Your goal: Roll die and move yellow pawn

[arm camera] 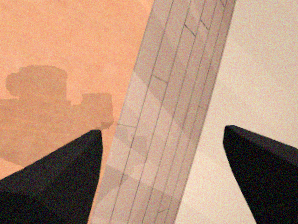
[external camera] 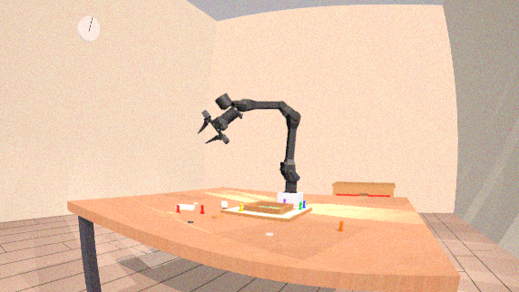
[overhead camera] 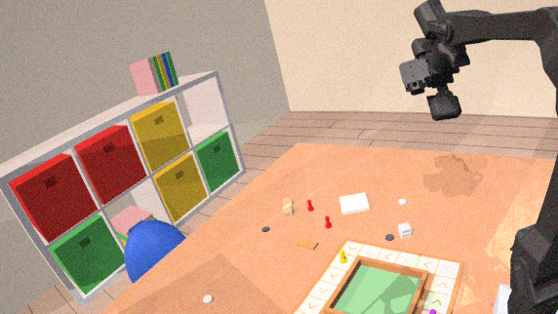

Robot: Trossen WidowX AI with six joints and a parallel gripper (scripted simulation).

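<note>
The white die (overhead camera: 405,230) (external camera: 224,204) stands on the table beside the board, outside the tray. The tray, with a green floor (overhead camera: 378,288) and a brown wooden rim, sits in the middle of the board; it also shows in the exterior view (external camera: 269,208). The yellow pawn (overhead camera: 342,256) (external camera: 241,207) stands upright on a corner square of the white arrow track (overhead camera: 322,290). My gripper (external camera: 201,138) (arm camera: 163,137) is open and empty, high above the table and away from the die. The pips on top of the die are too small to read.
Two red pawns (overhead camera: 310,205) (overhead camera: 328,222), a white box (overhead camera: 354,203), a wooden block (overhead camera: 288,207), a flat tan piece (overhead camera: 307,244) and dark discs (overhead camera: 265,229) (overhead camera: 389,237) lie beyond the board. Purple (overhead camera: 432,311), green (external camera: 300,206) and blue (external camera: 304,204) pawns stand near the arm's base; an orange pawn (external camera: 341,226) stands apart.
</note>
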